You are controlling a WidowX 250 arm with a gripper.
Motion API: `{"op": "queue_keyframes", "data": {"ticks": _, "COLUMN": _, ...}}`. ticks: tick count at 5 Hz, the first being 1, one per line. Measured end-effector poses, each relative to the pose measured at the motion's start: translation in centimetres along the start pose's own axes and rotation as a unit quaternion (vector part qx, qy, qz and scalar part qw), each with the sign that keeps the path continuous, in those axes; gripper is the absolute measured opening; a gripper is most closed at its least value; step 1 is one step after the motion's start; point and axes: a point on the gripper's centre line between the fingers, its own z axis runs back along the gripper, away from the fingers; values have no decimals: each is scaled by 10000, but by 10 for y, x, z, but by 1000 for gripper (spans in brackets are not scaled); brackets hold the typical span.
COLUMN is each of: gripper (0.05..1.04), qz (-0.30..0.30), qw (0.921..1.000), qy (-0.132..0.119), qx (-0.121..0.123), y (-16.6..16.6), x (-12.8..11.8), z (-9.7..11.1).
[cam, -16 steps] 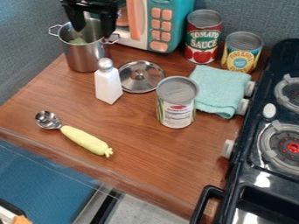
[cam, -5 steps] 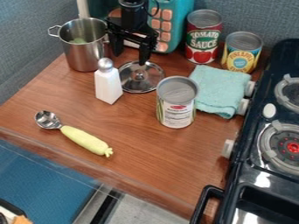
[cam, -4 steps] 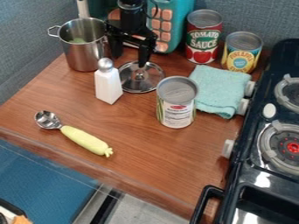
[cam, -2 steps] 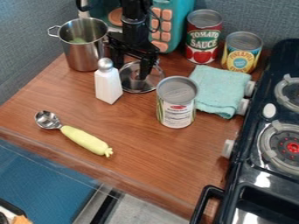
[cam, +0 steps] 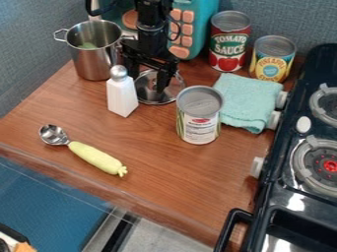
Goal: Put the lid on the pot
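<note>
Camera view: the lid (cam: pixel 174 90) lies flat on the counter (cam: pixel 158 157), between the shaker (cam: pixel 121 97) and the near can (cam: pixel 199 120), to the right of the pot (cam: pixel 94 60). The pot stands at the far left, its top uncovered. The gripper (cam: pixel 148 82) hangs over the lid with its fingers apart. So the job looks to be at the picking-up stage – the grip, the lift, the carry left and the setting down on the rim are all left to do.

Illumination is bright and diffuse, with soft shadows on the table (cam: pixel 164 167), highlights on the pot (cam: pixel 91 64) and glare on the stove (cam: pixel 280 189)
</note>
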Motion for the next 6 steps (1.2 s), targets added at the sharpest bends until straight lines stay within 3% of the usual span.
{"op": "queue_keyframes", "data": {"ticks": 2, "gripper": 1000, "qz": 35, "qw": 10000, "qy": -35, "qx": -54, "y": 1, "x": 8, "z": 6}}
{"op": "queue_keyframes", "data": {"ticks": 4, "gripper": 1000, "qz": 155, "qw": 9999, "qy": -9, "qx": -36, "y": 3, "x": 22, "z": -1}}
{"op": "queue_keyframes", "data": {"ticks": 5, "gripper": 943, "qz": 157, "qw": 9999, "qy": -15, "qx": 15, "y": 2, "x": 26, "z": -4}}
{"op": "queue_keyframes", "data": {"ticks": 6, "gripper": 634, "qz": 193, "qw": 9998, "qy": 28, "qx": -17, "y": 1, "x": 25, "z": -6}}
